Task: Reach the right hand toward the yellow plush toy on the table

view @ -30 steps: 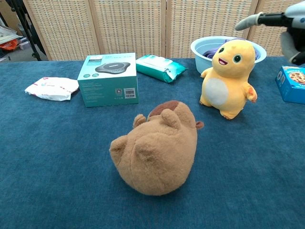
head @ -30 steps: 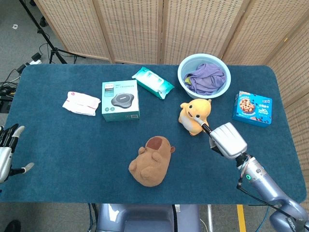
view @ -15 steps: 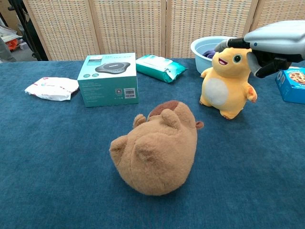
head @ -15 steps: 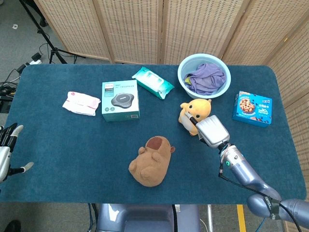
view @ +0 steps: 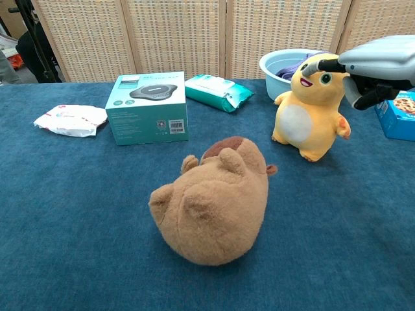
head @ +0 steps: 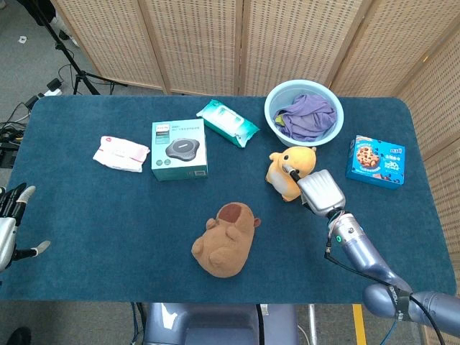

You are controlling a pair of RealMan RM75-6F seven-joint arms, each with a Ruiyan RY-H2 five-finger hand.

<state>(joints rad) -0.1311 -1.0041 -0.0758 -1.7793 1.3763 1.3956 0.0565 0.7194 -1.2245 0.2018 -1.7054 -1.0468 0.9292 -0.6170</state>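
Observation:
The yellow plush toy (head: 286, 173) (view: 307, 111) stands right of the table's centre, in front of the basin, leaning slightly back. My right hand (head: 320, 192) (view: 376, 59) hovers at its right side at head height, palm down. An outstretched fingertip (view: 320, 65) touches the front of the toy's head, and the thumb hangs below, apart from it. The hand holds nothing. My left hand (head: 10, 226) rests off the table's left edge with its fingers spread and nothing in it.
A brown plush (head: 224, 241) (view: 211, 204) lies in front of centre. A teal box (head: 179, 149) (view: 147, 107), a wipes pack (head: 227, 122), a white packet (head: 121, 152), a light-blue basin (head: 272, 108) holding purple cloth and a blue cookie box (head: 375, 161) (view: 397, 113) stand around.
My right hand came in from the front right to the yellow toy's head, then settled with a fingertip on it. The toy now leans back a little. The left hand stayed still.

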